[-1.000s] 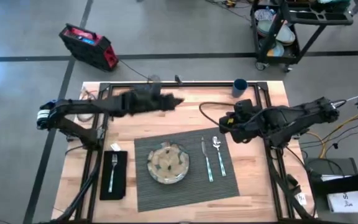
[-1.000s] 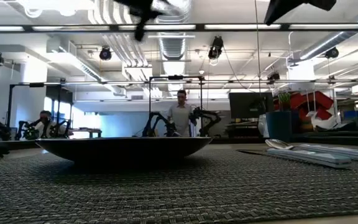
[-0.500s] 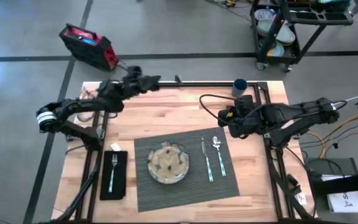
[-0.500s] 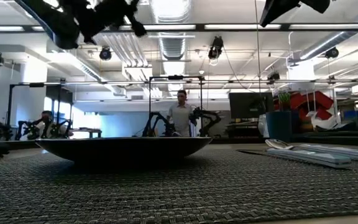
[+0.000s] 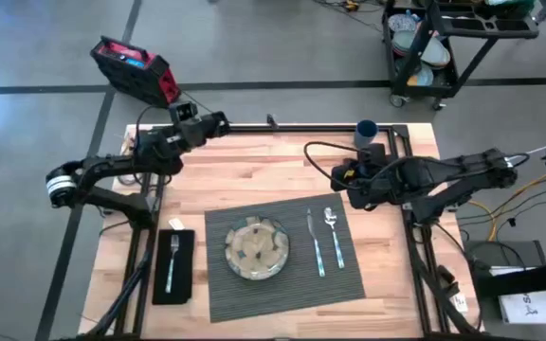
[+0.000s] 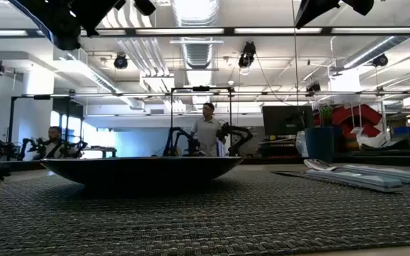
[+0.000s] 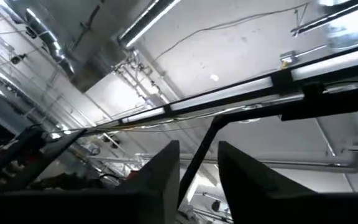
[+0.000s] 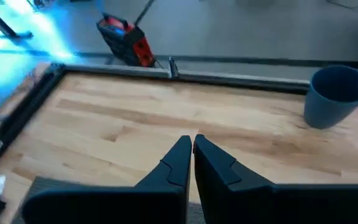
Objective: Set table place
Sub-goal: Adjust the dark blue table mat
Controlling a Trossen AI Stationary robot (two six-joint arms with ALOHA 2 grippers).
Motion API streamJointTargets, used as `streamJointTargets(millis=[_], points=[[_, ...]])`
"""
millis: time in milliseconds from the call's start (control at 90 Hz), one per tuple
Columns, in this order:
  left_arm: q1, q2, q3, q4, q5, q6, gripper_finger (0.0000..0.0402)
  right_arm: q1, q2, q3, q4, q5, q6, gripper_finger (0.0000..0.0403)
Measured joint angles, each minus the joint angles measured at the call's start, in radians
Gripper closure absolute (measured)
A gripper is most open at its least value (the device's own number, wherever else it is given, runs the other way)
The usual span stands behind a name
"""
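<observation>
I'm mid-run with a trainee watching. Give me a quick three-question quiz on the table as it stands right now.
1. True or false: the fork lies on the black napkin, off the placemat.
2. Which lies nearer the plate: the knife or the spoon?
3. Where does the blue cup stand? A) on the placemat B) at the table's far edge C) on the plate

Key
1. True.
2. The knife.
3. B. The right claw, fingers together, hovers over bare wood between placemat and cup; the left claw is raised at the far left corner.
</observation>
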Motion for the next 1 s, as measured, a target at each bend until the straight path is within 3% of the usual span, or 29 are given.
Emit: streamJointTargets(millis=[78,133,278,367,1000], points=[[0.002,0.003,0.011,-0.011,0.012,-0.008,0.0259,0.0,0.0,0.0,0.001,0.009,0.0,0.0401],[0.001,0.003,0.017,-0.026,0.021,0.009,0.0264,0.0,0.0,0.0,0.001,0.009,-0.001,0.0401],[-0.007,0.0,0.033,-0.027,0.026,0.105,0.0375,0.0,0.0,0.0,0.008,0.01,-0.023,0.0401],[-0.009,0.0,0.048,-0.032,0.035,0.113,0.0394,0.0,0.0,0.0,0.02,0.01,-0.026,0.0401],[-0.009,0.003,0.06,-0.076,0.078,0.115,0.0401,0.0,0.0,0.0,0.022,0.028,-0.027,0.0401]])
